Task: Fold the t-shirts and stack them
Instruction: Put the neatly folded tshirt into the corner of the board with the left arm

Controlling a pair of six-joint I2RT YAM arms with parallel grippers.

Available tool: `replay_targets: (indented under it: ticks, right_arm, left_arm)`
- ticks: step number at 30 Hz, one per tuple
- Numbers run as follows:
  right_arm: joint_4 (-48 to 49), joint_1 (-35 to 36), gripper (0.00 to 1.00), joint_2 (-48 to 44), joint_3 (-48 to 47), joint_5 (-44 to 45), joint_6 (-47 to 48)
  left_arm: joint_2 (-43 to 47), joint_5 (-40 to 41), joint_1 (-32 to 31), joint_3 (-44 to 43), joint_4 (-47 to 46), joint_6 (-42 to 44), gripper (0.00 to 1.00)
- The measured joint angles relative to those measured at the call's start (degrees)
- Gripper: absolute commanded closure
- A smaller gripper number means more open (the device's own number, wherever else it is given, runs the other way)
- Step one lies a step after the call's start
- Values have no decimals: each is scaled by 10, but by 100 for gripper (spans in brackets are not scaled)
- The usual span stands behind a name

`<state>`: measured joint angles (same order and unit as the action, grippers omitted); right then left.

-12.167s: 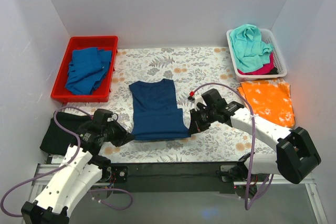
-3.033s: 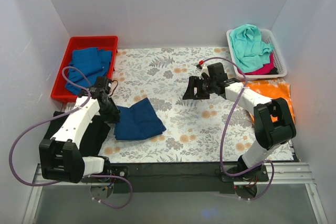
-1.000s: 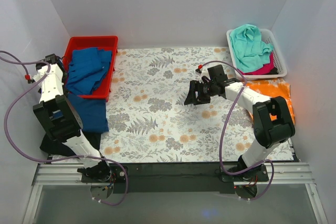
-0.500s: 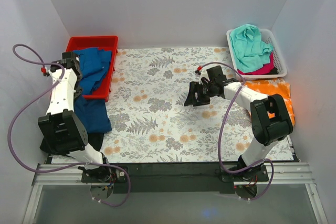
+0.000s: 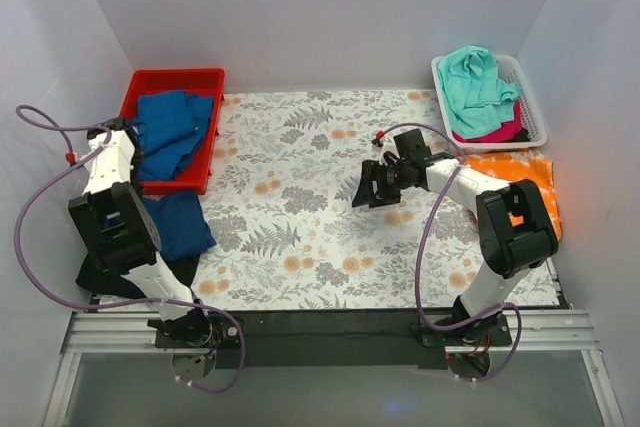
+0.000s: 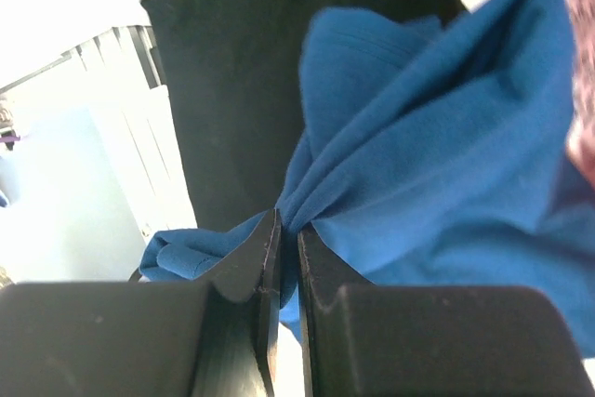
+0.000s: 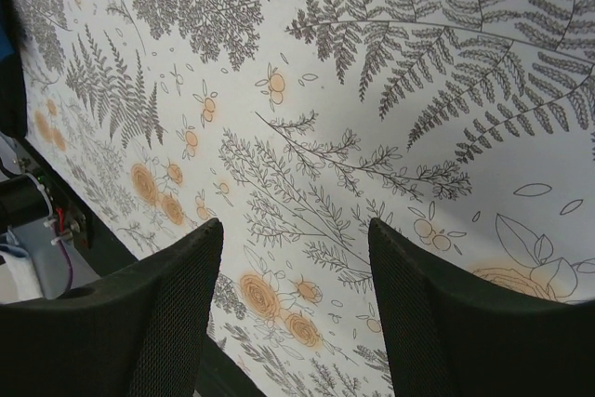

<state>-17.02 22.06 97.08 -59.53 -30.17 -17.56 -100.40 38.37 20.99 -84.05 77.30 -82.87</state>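
Observation:
My left gripper is shut on a bunched edge of a folded blue t-shirt. That t-shirt hangs at the table's left side, just in front of the red bin, above a black t-shirt. In the top view the left arm stands over the bin's left corner and hides its own fingers. My right gripper is open with nothing between its fingers. It hovers over the floral mat right of centre.
The red bin holds more blue t-shirts. A white basket at the back right holds a teal t-shirt and a pink one. An orange t-shirt lies flat in front of it. White walls enclose three sides.
The left arm swung left over the bin corner and then back a little towards the front, still holding the blue t-shirt, which shifted well left. The right gripper has opened and moved towards the back.

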Motion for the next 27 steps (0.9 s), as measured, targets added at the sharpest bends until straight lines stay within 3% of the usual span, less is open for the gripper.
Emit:
replay_targets:
  ticks: [8,14,20,21,23,27]
  right_arm:
    - [-2,0,31,-3,13,2,4]
    - [-2,0,32,-3,12,2,8]
    - [-2,0,32,-3,12,2,10]
    - [-2,0,32,-3,12,2,11]
    - [-2,0,32,-3,12,2,11]
    - [-2,0,32,-2,12,0,11]
  left_arm:
    - [-5,3,78,-50,3,6,100]
    - [-33,11,85,-69,3,5,99]
    - [-51,4,84,-67,3,9,73]
    - [-49,2,84,-67,3,10,61]
    - [-41,0,84,-67,1,15,50]
    - [2,1,84,-67,-18,26,43]
